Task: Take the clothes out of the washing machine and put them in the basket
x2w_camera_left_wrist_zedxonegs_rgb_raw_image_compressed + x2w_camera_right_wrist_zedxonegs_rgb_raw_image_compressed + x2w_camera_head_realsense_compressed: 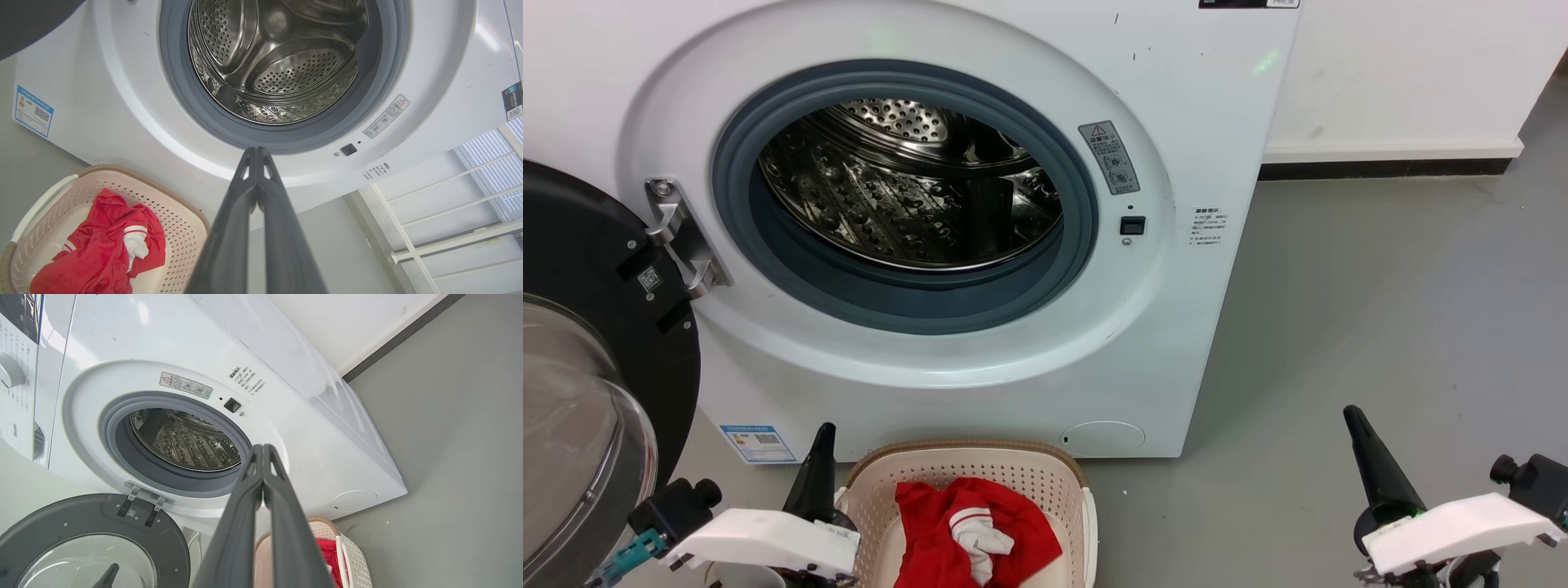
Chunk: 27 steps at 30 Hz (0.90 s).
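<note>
Pressing flat against each other, the two dark fingers point(235, 241) of the left gripper point(257, 152) meet at their tips with no gap between them, gripping nothing and touching nothing. In the head view this gripper sits just beside the left rim of the basket point(968, 448), pointing up toward the washing machine point(1217, 122). The right gripper point(262, 447) is closed the same way, its fingers point(241, 535) joined tip to tip and holding nothing. It hangs above the bare grey floor point(1380, 310), well apart from the basket on its left.

The clothes point(931, 531) lie crumpled in the basket, a bright red heap resting on its bottom. A white part is bunched near the middle of the heap, and a red-and-white striped band crosses it. The cream basket stands on the floor just in front of the washer's base, below the grey-rimmed porthole. Behind the porthole the perforated steel drum point(890, 204) gleams. The dark-framed glass door point(596, 359) hangs swung out on its hinge to the left.
</note>
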Available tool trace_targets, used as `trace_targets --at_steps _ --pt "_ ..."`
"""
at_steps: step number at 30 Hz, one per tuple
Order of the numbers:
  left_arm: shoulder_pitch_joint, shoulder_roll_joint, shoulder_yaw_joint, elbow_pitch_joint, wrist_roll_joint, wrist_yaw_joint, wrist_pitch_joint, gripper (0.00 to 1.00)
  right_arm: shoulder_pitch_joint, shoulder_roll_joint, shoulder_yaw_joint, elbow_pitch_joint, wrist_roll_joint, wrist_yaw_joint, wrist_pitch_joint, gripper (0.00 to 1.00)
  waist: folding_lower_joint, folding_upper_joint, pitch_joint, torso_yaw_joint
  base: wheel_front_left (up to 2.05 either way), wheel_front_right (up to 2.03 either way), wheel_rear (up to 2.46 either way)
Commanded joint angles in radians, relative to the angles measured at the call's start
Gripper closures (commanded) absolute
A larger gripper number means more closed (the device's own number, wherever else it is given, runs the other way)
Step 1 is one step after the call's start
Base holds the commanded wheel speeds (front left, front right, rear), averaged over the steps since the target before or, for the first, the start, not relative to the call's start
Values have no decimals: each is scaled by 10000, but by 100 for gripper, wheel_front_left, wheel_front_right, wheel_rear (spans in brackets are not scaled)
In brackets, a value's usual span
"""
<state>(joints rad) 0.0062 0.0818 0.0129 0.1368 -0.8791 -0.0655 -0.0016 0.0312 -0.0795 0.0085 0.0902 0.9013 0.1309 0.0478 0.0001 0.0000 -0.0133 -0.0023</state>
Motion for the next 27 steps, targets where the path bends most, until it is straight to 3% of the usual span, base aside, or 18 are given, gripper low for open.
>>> trace_targets --at_steps 1,27 --pt "-323 -23 94 -45 -323 -82 52 100 -315 -71 -54 -41 360 0 -14 100 0 0 3 1 0 0 0" --pt "-718 -145 511 457 -3424 -336 552 100 -828 -77 -352 648 3540 0 113 100 0 0 61 9 0 0 0"
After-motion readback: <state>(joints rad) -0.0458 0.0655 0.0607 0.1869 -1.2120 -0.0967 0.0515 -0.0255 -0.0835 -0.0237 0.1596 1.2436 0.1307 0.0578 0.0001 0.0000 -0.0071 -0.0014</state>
